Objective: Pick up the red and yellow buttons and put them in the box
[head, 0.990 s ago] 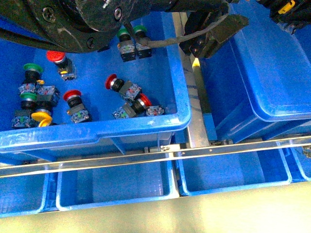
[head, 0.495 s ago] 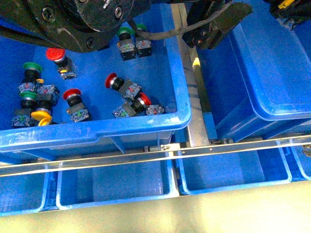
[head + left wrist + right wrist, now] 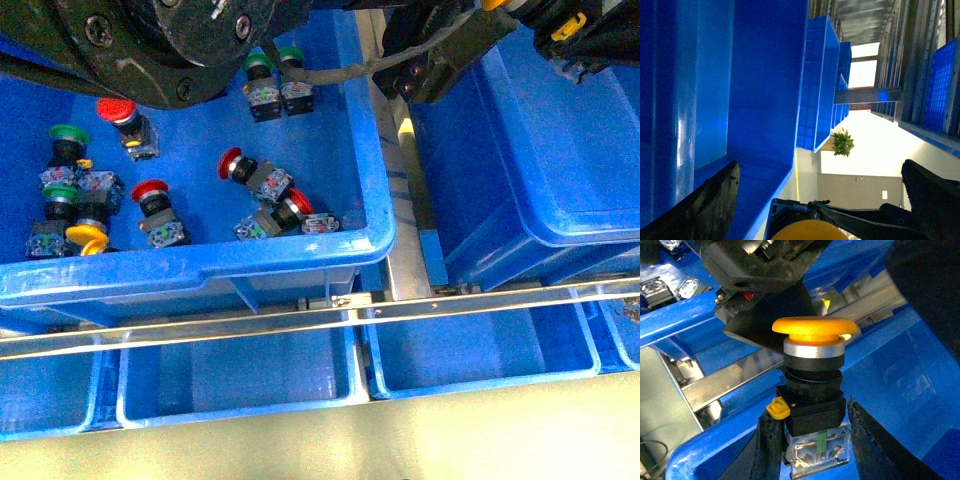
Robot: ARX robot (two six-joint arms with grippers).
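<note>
Front view: the sorting bin (image 3: 200, 265) on the left held four red buttons (image 3: 232, 165), a second yellow button (image 3: 85, 240) near its left wall and four green-capped buttons (image 3: 68, 138), all lying loose on its floor. The box (image 3: 560, 240) stood just right of the bin, with a metal rail (image 3: 405, 200) between the two. The left arm (image 3: 180, 40) covered the bin's far side and the right arm (image 3: 590, 35) sat at the top right, over the box. A sliver of the yellow button (image 3: 495, 3) showed at the top edge between the arms, above the side of the box nearest the bin. Smaller bins (image 3: 235, 375) lay nearest the camera, under a horizontal bar (image 3: 300, 322). Left wrist view: the left gripper (image 3: 820, 170) had its jaws spread wide, fingers (image 3: 715, 200) at either side. The yellow cap (image 3: 805, 230) sat between them and touched neither. Blue bin walls (image 3: 760, 75) filled one side and a plant (image 3: 842, 142) showed far behind. Right wrist view: the right gripper (image 3: 810, 427) was clamped on the yellow button (image 3: 812, 370), fingers (image 3: 870, 440) pressing both sides of its black body and clear contact block. In this picture the cap sat above the body. The left arm's black housing (image 3: 765, 270) was just behind the cap. The box's rolled rim (image 3: 705, 455) and inner wall (image 3: 905, 385) lay beneath.
</note>
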